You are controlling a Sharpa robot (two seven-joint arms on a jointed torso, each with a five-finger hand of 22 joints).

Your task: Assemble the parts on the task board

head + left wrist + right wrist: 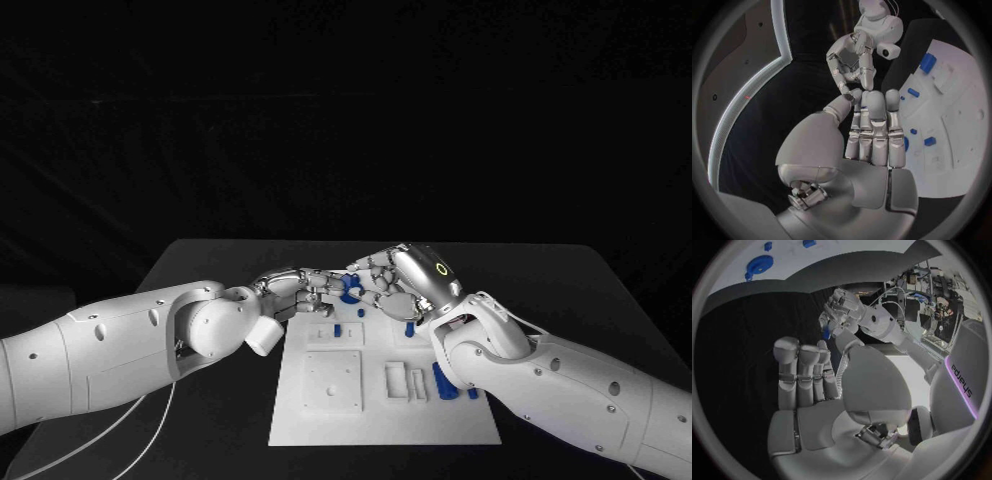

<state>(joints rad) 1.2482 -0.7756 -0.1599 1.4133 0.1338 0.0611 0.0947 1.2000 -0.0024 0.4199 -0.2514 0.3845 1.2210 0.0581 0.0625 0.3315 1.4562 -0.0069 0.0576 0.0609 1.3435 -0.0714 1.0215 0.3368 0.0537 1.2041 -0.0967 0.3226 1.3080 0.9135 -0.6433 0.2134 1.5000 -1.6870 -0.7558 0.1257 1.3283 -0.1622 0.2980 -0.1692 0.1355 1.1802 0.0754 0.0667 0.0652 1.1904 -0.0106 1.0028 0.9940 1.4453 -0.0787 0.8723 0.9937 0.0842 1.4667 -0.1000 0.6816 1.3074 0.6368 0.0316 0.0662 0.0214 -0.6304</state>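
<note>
Black backdrop is surrounding the dark counter (606, 290), and the white task board (382, 400) is lying at its middle, long axis running from the near edge toward the far edge.

I am holding both hands together above the far edge of the task board. My left hand (296, 285) is pinching a small blue part (826, 333) at its fingertips; the right wrist view is showing that part gripped there, though its long axis is too small to read. My right hand (404, 280) is reaching toward the same point with its fingers partly extended and close together. Whether it is gripping anything, I cannot tell.

Progress judgement: the assembly is looking partly done at most. A round blue part (351, 287) is sitting at the far edge of the task board beneath my hands. A long blue part (444, 378) is lying near the right edge, its long axis running roughly near-to-far. Small blue parts (912, 92) are showing elsewhere on the task board. The pinched part is not yet seated, so its placement is outstanding.
</note>
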